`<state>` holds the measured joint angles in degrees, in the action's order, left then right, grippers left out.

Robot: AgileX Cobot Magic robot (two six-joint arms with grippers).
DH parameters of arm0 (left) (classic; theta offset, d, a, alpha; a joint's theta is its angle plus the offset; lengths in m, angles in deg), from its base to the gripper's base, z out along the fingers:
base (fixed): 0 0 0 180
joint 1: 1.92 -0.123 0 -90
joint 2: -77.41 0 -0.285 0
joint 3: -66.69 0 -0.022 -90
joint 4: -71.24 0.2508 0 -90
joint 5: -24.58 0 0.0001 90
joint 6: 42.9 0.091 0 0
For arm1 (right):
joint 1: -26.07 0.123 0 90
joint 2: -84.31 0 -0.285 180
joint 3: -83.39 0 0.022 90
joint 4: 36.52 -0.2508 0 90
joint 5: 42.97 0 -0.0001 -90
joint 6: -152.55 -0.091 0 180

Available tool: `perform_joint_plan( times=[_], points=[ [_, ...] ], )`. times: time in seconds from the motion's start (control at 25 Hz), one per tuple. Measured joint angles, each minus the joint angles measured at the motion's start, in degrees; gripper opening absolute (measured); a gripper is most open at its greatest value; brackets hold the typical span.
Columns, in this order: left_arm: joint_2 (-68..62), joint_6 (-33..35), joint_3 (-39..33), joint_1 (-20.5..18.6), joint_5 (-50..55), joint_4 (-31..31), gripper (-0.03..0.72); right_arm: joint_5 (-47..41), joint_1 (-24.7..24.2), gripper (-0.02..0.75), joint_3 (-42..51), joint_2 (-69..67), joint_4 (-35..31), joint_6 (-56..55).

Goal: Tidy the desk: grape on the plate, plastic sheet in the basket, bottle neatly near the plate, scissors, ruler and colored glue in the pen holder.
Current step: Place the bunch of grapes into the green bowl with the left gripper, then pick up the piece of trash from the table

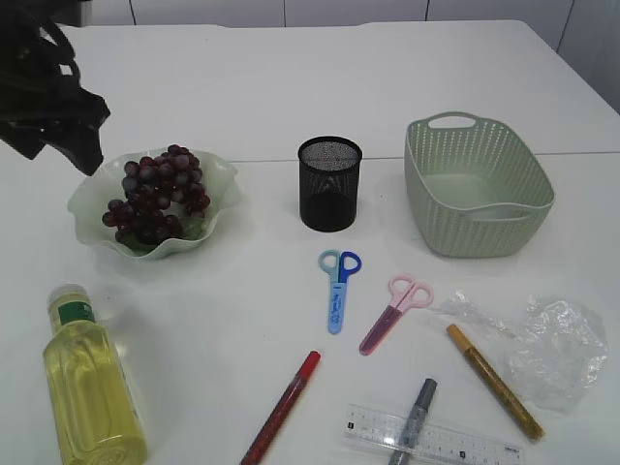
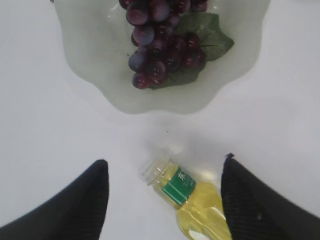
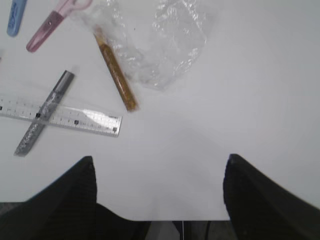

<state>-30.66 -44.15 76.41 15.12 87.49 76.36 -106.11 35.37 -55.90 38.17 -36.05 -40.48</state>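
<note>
The purple grape bunch (image 1: 155, 199) lies on the pale wavy plate (image 1: 218, 179). A bottle of yellow liquid (image 1: 89, 387) lies on its side at the front left. My left gripper (image 1: 73, 126) is open and empty above the plate's left; its wrist view shows the grapes (image 2: 160, 55) and the bottle (image 2: 192, 200) below its jaws (image 2: 165, 160). Blue scissors (image 1: 337, 286), pink scissors (image 1: 395, 312), red glue (image 1: 283, 405), silver glue (image 1: 415, 421), gold glue (image 1: 494, 392), clear ruler (image 1: 436, 441) and crumpled plastic sheet (image 1: 552, 349) lie in front. My right gripper (image 3: 159, 165) is open and empty.
The black mesh pen holder (image 1: 329, 184) stands at the centre, the green basket (image 1: 480, 184) to its right. The silver glue lies across the ruler (image 3: 85, 119). The plastic sheet (image 3: 165, 45) overlaps the gold glue (image 3: 116, 72). The right gripper hovers over the table's front edge.
</note>
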Motion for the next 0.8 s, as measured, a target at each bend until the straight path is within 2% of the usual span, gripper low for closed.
perform_joint_plan(
  times=[0.16,0.44,0.64,0.8],
  points=[
    [6.69,0.0,-7.64,0.0,-1.33,-3.1,0.512,-0.23,0.0,0.577,-1.2,-6.82,-3.23,2.01],
    [15.11,-0.97,-20.34,0.0,-4.04,-8.89,0.507,1.6,0.0,0.577,-9.33,-20.07,-2.44,4.13],
    [17.93,-2.07,-23.39,0.0,-4.56,-4.66,0.507,3.07,0.0,0.577,-15.93,-30.76,-2.44,5.94],
    [18.06,-2.91,-23.66,-0.14,-5.65,-5.12,0.507,4.38,1.71,0.577,-18.4,-38.36,-0.47,7.09]
  ],
)
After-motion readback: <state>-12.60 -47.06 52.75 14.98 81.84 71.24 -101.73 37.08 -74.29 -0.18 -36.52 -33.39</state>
